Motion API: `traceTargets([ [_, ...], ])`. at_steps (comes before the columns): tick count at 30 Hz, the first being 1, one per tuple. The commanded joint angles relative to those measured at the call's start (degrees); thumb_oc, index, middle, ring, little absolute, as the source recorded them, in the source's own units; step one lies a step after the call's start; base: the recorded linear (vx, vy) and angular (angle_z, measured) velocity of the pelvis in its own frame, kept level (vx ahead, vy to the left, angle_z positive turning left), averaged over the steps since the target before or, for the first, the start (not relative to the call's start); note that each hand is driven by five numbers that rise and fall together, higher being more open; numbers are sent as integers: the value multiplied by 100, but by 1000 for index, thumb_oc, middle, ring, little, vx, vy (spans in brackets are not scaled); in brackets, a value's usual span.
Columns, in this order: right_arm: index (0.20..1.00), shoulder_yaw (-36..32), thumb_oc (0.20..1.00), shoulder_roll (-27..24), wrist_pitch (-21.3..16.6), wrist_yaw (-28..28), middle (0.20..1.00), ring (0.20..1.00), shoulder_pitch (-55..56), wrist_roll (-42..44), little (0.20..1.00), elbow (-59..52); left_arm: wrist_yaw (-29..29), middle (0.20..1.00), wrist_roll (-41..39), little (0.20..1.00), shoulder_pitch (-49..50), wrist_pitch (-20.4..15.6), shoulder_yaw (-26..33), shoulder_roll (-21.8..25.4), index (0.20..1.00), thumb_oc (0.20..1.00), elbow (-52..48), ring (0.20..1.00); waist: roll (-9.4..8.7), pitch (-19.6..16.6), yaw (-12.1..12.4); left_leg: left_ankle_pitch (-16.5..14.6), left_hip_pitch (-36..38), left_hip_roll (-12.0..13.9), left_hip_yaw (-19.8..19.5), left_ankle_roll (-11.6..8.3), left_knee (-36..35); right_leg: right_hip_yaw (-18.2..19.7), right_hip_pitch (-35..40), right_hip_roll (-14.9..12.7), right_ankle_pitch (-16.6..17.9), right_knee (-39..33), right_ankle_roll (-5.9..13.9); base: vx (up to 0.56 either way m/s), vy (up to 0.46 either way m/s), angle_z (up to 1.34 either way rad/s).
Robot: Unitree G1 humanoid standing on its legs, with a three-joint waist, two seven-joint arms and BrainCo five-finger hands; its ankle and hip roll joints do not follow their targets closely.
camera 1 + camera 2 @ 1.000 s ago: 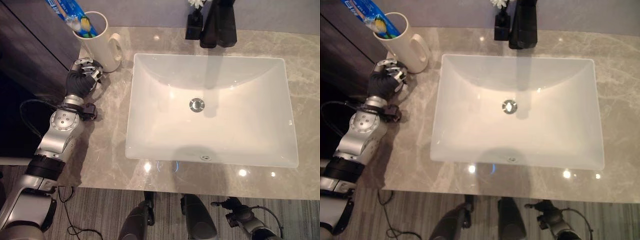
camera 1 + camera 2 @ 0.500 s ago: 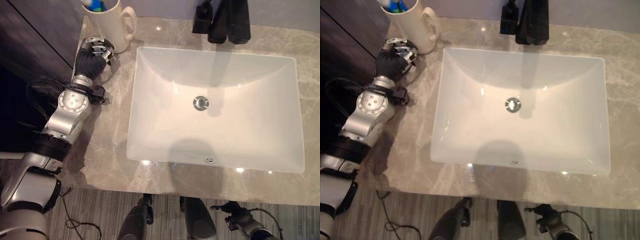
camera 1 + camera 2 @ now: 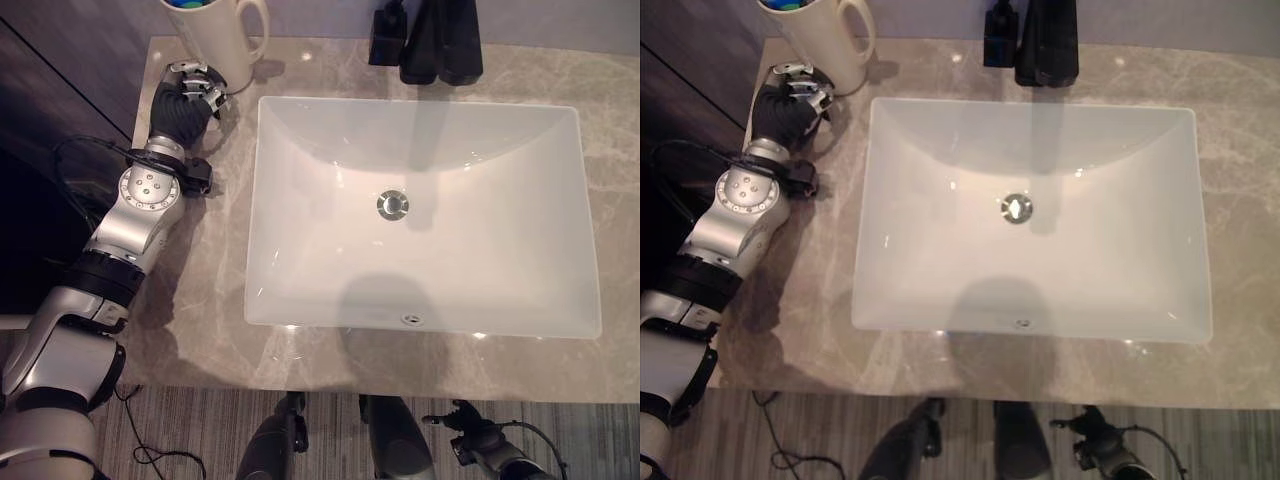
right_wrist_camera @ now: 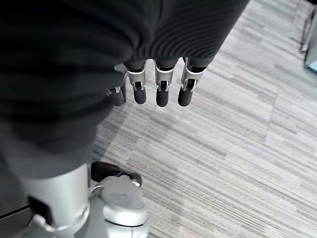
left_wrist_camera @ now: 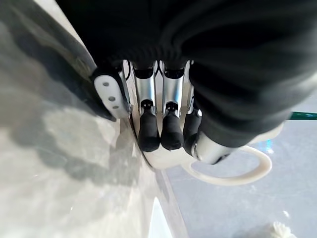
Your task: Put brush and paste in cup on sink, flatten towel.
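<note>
Marble counter [image 3: 210,290] runs round a white sink [image 3: 420,300], with a dark tap [image 3: 440,45] at the back edge. From the left eye, the cup [image 3: 215,35] stands upright at the counter's back left corner, clear of the basin, so it is handy yet out of the way of water. Something blue and green shows at its mouth [image 3: 185,3], probably the brush and paste already stowed, though the frame cuts them off. No towel is on the counter here. The left hand [image 3: 185,95] lies just beside the cup's base, forearm stretched up along the counter's left edge, wrist straight and palm sideways.

From the right eye, the same layout holds: the cup's handle [image 3: 862,35] points toward the sink, and the left hand sits near its foot, fingers bent shut and around nothing.

In the left wrist view, the fingers [image 5: 148,134] are curled shut, dark tips just short of the cup's pale base, with the handle loop beyond them. They hold nothing; whether a tip touches the cup is hard to say.

In the right wrist view, the right hand [image 4: 157,84] hangs low over grey striped floor [image 4: 237,148], fingers slack and empty, the arm down at the robot's side, idle.
</note>
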Motion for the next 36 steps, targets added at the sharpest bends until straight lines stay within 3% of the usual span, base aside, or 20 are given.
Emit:
traceTargets([
  [1,1000,-2,1000,-80,106,-89,1000,1000,198,75,1000,240,90,200,137,200,570,173,368,221,200,200,215,200,-80,-209,10,-437,-39,213,269,-260,607,580,-244,-218,-258,486,306,29,-34,-3],
  [10,1000,-193,1000,-68,11,-252,1000,1000,166,331,1000,105,511,200,22,200,298,58,681,276,200,200,918,200,-57,-201,-78,-425,-58,283,333,-309,612,627,-353,-139,-265,520,275,4,-10,1],
  [23,1000,43,1000,-63,-160,-349,1000,1000,136,444,1000,16,884,200,302,200,-680,-42,235,86,200,200,1637,200,-192,-190,-283,-322,-209,521,472,-354,502,769,-747,128,-186,519,249,-9,-26,-10],
  [29,1000,69,1000,-41,-194,-396,1000,1000,206,479,1000,14,929,200,365,200,-658,-74,126,-192,200,200,1381,200,-202,-148,-349,-401,-268,547,508,-348,588,848,-882,196,-233,627,238,4,-17,-9],
  [36,1000,48,1000,-64,-220,-388,1000,1000,228,503,1000,43,850,200,570,200,-658,-39,4,-192,200,200,1258,200,-175,-175,-391,-424,-283,559,568,-357,606,921,-977,237,-216,643,230,6,-11,-8],
])
